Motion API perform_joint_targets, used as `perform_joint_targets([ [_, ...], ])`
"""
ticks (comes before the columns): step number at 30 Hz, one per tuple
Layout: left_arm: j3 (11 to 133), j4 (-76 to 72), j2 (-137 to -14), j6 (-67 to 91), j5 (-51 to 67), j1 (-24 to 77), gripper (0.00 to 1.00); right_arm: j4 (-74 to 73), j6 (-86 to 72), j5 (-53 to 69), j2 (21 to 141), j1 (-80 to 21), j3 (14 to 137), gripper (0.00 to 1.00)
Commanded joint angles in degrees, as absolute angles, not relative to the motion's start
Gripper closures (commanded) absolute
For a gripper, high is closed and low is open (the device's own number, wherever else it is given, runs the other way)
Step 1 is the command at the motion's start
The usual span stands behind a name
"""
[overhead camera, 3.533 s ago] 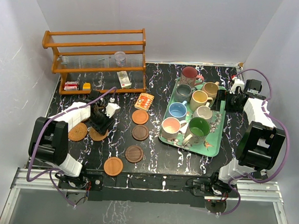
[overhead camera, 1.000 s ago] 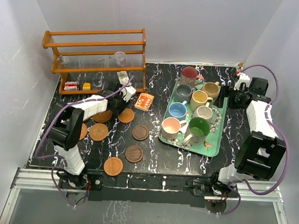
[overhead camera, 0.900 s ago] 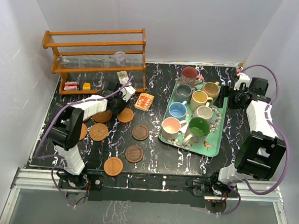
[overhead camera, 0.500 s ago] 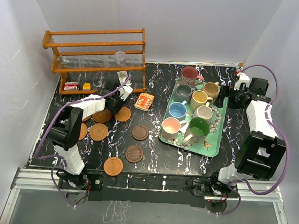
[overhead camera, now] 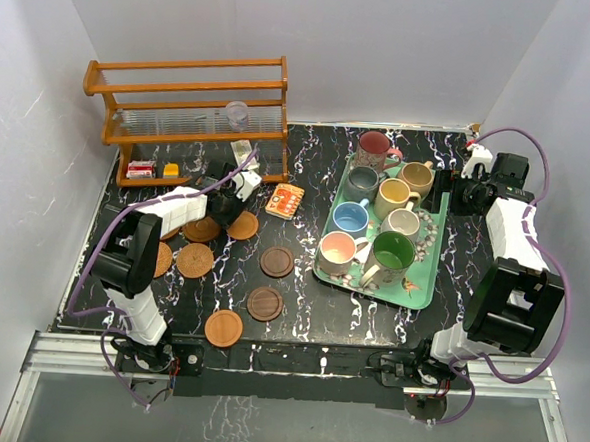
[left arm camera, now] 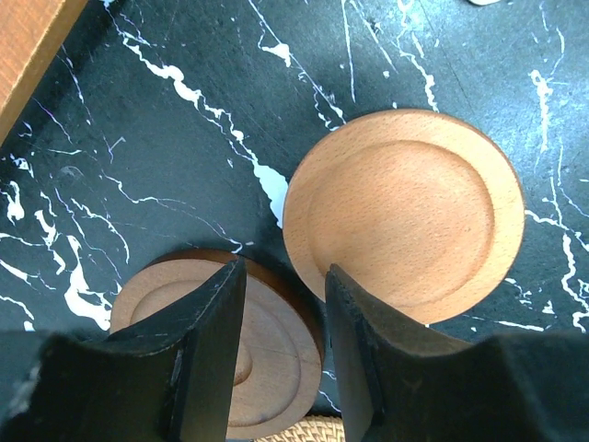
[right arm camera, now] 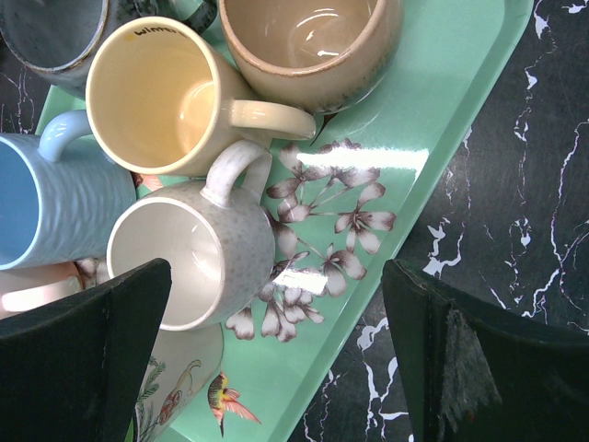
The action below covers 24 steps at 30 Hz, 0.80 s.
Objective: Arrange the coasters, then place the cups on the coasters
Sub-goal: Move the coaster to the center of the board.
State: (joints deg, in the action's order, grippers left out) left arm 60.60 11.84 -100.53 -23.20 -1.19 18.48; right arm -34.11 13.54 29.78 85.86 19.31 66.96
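Note:
Several round wooden coasters lie on the black marbled table, among them a light one (overhead camera: pixel 243 226), a brown one (overhead camera: pixel 201 229) and a dark one (overhead camera: pixel 276 261). My left gripper (overhead camera: pixel 226 209) hovers low over them, jaws partly open. In the left wrist view nothing sits between its fingertips (left arm camera: pixel 281 304); the light coaster (left arm camera: pixel 405 212) lies by the right finger and a brown-rimmed coaster (left arm camera: pixel 267 359) below the gap. Several cups stand on the green tray (overhead camera: pixel 422 279). My right gripper (overhead camera: pixel 455 196) hangs wide open over the tray's right side (right arm camera: pixel 276 341), near the off-white cup (right arm camera: pixel 184 253).
A wooden rack (overhead camera: pixel 187 99) with a clear plastic cup (overhead camera: pixel 237 112) stands at the back left. A small orange patterned card (overhead camera: pixel 285 201) lies right of my left gripper. Yellow (right arm camera: pixel 152 97) and tan (right arm camera: pixel 304 37) cups crowd the off-white one.
My left arm has swung from the left coasters up toward the card, then edged left; the light coaster slid slightly left with it. The right gripper has pulled back a little.

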Motion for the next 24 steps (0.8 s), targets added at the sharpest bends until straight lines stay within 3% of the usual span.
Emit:
perform_joint_targets([
  [1, 59.59, 16.83, -97.92, -23.64, -1.05, 18.03, 0.61, -32.30, 14.05, 30.20, 86.04, 19.72, 68.12, 0.02],
  [16, 58.98, 17.25, -96.91, -23.34, -1.54, 18.00, 0.61, -32.45, 14.06, 30.30, 86.39, 19.71, 68.20, 0.02],
  [24, 63.02, 15.67, -97.05, -20.02, 0.13, 17.98, 0.55, -32.52, 14.13, 30.23, 86.46, 19.69, 68.19, 0.02],
])
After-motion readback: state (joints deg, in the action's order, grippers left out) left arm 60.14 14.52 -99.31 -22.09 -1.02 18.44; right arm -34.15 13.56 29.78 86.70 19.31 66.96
